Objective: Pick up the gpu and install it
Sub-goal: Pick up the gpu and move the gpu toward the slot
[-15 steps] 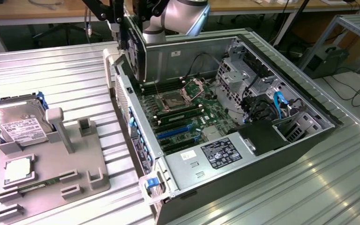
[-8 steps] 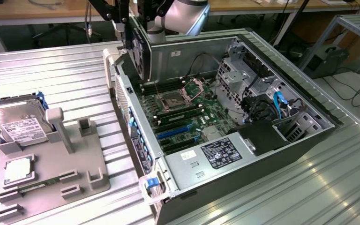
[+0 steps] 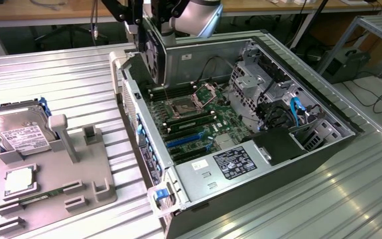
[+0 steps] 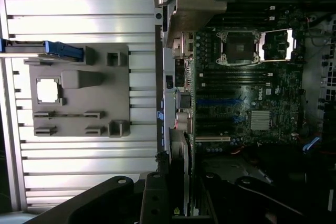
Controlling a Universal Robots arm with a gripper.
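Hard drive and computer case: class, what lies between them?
In the exterior view, one upright post of the grey tray, then a strip of ribbed table, separate the hard drive from the computer case.

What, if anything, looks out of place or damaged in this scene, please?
Only the CPU socket's load plate stands flipped open on the motherboard. The gpu hangs upright in the gripper over the open case; nothing looks spilled or damaged.
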